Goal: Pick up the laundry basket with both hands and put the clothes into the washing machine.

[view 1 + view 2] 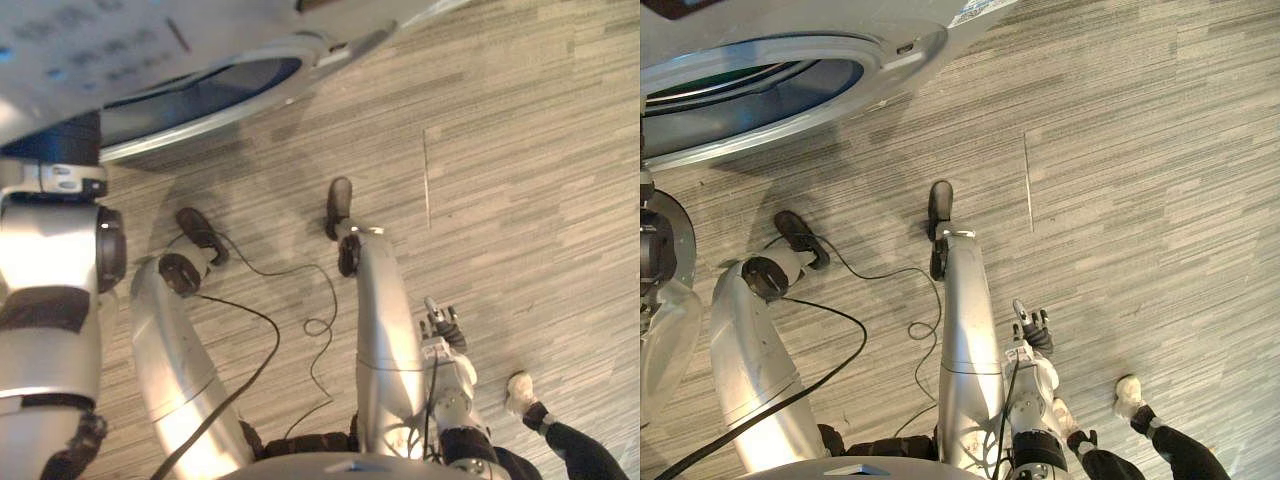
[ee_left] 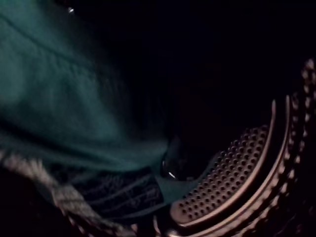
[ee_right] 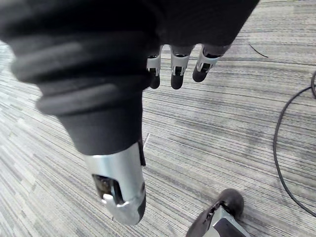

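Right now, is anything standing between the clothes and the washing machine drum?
Nothing visible does. In the left wrist view the teal cloth already lies inside the perforated drum, with no obstacle showing between them.

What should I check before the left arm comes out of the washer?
1. Cloth in the drum: ok. Teal cloth lies inside the perforated drum.
2. Left hand has let go of the cloth: cannot tell. It reaches into the washer.
3. Washer mouth open: ok. Nothing bars the arm's way back.
4. Right hand free: ok. It is open and holds nothing, over the floor.
5. Person nearby: probably ok. A shoe stands on the floor to the right, apart from the right hand.
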Motion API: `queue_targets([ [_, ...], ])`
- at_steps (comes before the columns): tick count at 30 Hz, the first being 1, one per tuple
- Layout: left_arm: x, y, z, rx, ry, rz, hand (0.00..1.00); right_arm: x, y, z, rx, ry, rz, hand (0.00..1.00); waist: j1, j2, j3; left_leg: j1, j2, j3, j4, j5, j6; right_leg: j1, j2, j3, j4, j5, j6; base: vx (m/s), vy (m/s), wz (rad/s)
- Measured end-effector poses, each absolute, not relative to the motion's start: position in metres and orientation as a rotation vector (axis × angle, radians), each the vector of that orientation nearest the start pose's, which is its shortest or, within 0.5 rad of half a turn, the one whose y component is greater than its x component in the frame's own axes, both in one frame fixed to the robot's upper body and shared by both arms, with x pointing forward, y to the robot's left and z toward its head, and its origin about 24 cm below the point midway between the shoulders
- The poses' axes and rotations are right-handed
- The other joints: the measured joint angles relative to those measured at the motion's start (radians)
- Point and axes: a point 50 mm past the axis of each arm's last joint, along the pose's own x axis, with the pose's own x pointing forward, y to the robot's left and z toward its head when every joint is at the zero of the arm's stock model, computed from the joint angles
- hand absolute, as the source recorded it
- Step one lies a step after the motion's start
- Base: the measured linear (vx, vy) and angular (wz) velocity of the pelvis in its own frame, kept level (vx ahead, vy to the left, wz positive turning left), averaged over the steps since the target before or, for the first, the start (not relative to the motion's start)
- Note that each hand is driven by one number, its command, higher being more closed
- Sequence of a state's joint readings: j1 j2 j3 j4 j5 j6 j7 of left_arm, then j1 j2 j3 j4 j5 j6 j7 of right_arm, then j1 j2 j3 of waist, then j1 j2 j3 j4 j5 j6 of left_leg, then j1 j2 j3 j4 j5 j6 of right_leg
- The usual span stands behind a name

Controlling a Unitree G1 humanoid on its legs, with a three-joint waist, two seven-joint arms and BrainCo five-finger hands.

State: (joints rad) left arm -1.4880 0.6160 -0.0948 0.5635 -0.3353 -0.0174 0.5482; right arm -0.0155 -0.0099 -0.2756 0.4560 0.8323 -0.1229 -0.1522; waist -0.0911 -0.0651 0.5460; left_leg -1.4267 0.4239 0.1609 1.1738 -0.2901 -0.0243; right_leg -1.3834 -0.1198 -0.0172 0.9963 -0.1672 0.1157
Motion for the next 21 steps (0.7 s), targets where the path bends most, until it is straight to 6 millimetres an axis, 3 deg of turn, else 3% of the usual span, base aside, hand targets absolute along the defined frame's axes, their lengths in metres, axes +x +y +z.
queue_targets([
  [4, 0.351, 0.205, 0.424, 0.022, -0.863, 0.497, 0.0, 0.217, -0.223, -0.054, 0.814, 0.246, -0.624, 0.0, 0.007, 0.0, 0.0, -0.01, -0.002, -0.026, -0.004, 0.015, -0.002, -0.001, -0.001, -0.024, 0.019, -0.009, -0.01, -0.04, -0.025, 0.12],
  [7, 0.369, 0.202, 0.396, 0.055, -0.744, 0.489, 0.0, 0.217, -0.223, -0.054, 0.8, 0.247, -0.615, 0.0, 0.008, 0.0, 0.0, -0.014, -0.006, -0.032, -0.004, 0.018, -0.006, -0.005, -0.002, -0.026, 0.028, -0.015, -0.011, -0.05, -0.007, 0.07],
  [11, 0.385, 0.191, 0.36, 0.295, -0.621, 0.552, 0.0, 0.218, -0.223, -0.052, 0.778, 0.241, -0.604, 0.0, 0.009, 0.0, 0.0, -0.022, -0.006, -0.034, -0.003, 0.02, -0.007, -0.011, -0.002, -0.026, 0.03, -0.015, -0.011, -0.05, 0.007, 0.01],
  [17, 0.392, 0.19, 0.321, 0.342, -0.521, 0.575, 0.0, 0.218, -0.223, -0.051, 0.771, 0.237, -0.598, 0.0, 0.012, 0.001, 0.0, -0.023, -0.013, -0.042, -0.004, 0.022, -0.011, -0.011, -0.006, -0.03, 0.039, -0.02, -0.014, -0.04, 0.004, 0.03],
  [21, 0.384, 0.199, 0.28, 0.289, -0.476, 0.561, 0.0, 0.216, -0.225, -0.051, 0.767, 0.236, -0.604, 0.0, 0.024, 0.008, 0.004, -0.021, -0.023, -0.054, -0.005, 0.027, -0.018, -0.009, -0.017, -0.04, 0.061, -0.037, -0.021, -0.03, -0.004, 0.11],
])
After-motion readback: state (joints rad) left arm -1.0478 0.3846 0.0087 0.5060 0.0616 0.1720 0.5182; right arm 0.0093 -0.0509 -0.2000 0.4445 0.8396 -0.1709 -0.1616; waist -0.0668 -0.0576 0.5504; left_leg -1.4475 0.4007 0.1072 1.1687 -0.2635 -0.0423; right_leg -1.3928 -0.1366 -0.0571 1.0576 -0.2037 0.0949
